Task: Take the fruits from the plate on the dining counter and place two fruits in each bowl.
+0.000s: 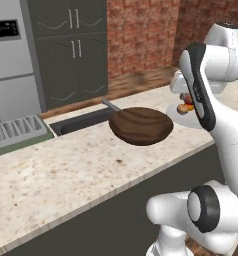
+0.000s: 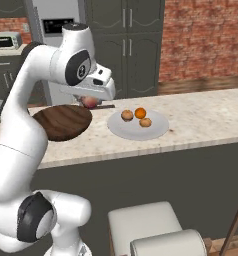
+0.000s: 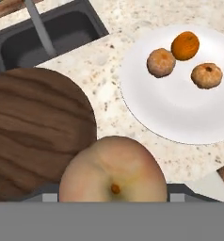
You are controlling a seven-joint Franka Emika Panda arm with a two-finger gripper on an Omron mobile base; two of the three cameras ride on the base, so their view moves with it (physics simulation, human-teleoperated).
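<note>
Low in the middle of the hand view, a peach-tan fruit [image 3: 113, 169] is seen filling the space right in front of the camera, so the gripper [image 2: 91, 102] is judged to be closed partway around it, jaws set about a fruit's width apart, though the fingertips themselves are hidden behind it. In the right base view the same reddish fruit peeks out under the hand at upper left of centre, held above the far rim of the wooden bowl [image 2: 63, 122]. For the step to be done well, the hand should probably be carried a bit further over the middle of that bowl, at the left of the hand view, and lowered before the jaws are opened, so the fruit isn't bounced off the rim or sent rolling across the dining counter [image 2: 201, 117] toward the sink [image 3: 48, 37] at the upper left. Three fruits are left on the plate [image 3: 180, 117] at the upper right of the hand view: an orange one [image 3: 185, 45] and two brownish ones [image 3: 161, 62], all close together but apart from the bowl. As for pose, the arm is seen arched up from the lower left of the right base view, elbow high, wrist bent so the hand is pointed down at the counter between bowl and plate, closer to the bowl. The red bowl can't be made out for sure
</note>
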